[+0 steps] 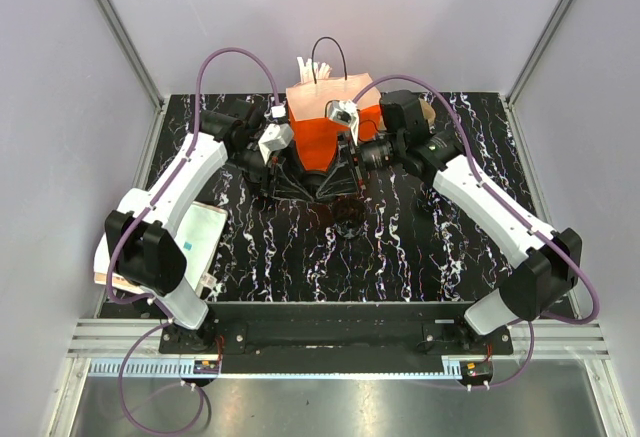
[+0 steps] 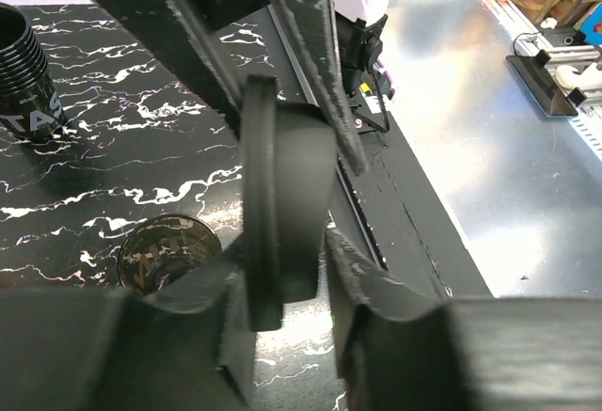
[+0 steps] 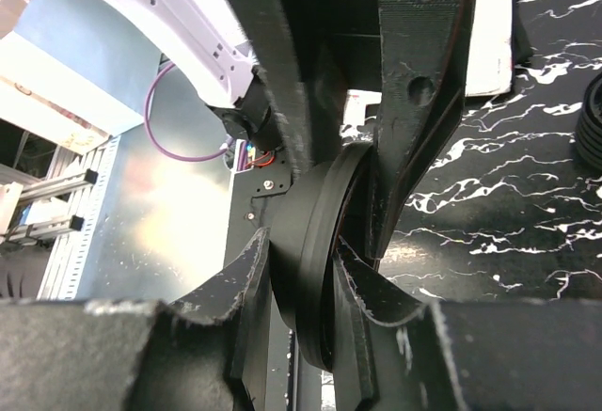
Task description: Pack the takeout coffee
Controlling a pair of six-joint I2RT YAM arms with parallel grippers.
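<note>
**Black cup lid held by both pairs of jaws, in front of the bag**

Worktop (image 1: 450, 247): black marbled, lying beneath both pairs of jaws.

Orange paper bag (image 1: 325, 127): stands just beyond the jaws, mouth up.

Takeout coffee (image 2: 287, 204): clear dark cup, standing on the worktop, its black lid held between both pairs at once. The right jaws are clamped across the lid near the rim. The left jaws sit against it from the opposite side, and both pads appear to touch.

Judgement: the cup is light, thin-walled and smooth, so it should crush or slip easily. The rim looks like its stiffest part. Best hold is just under the rim, with gentle pressure.
</note>
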